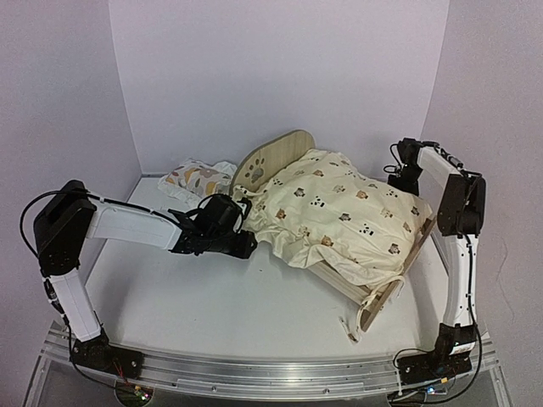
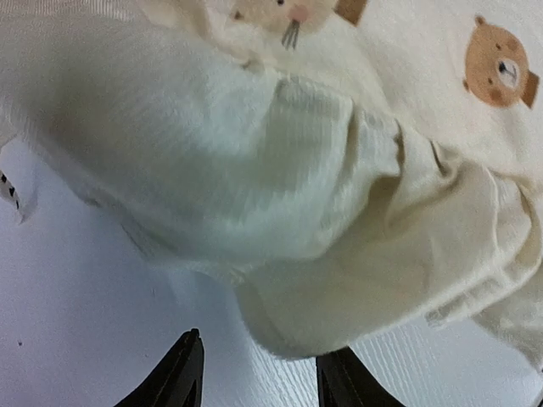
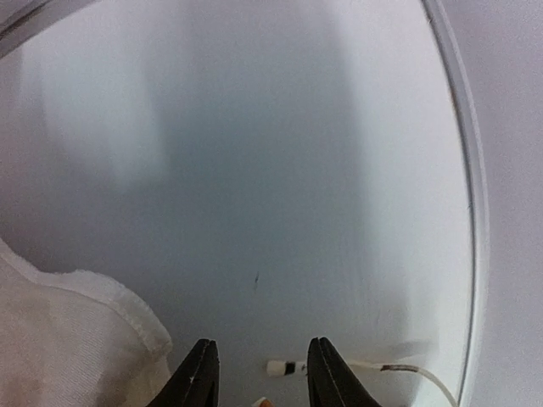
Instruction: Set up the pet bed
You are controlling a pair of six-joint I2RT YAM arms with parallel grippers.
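Note:
The pet bed stands slantwise on the table; its plywood end board with paw-print cutout [image 1: 273, 158] is at the back and the other end board [image 1: 383, 307] at the front right. Its striped base shows below the front edge of the cream animal-print quilt [image 1: 339, 216], which lies spread over the frame. My left gripper [image 1: 247, 245] is open at the quilt's left edge; in the left wrist view the quilt's hanging corner [image 2: 322, 254] lies just ahead of the open gripper [image 2: 265, 380], touching the right fingertip [image 2: 344, 377]. My right gripper [image 1: 399, 180] is open and empty behind the bed's right side, with the quilt's ruffled edge [image 3: 68, 339] to its left.
The leaf-print pillow [image 1: 197, 178] lies on the table left of the back end board. A thin cord with a white tip [image 3: 285, 368] lies on the table by my right fingers. White walls close the back and sides. The table's curved rim [image 3: 465, 170] runs at the right.

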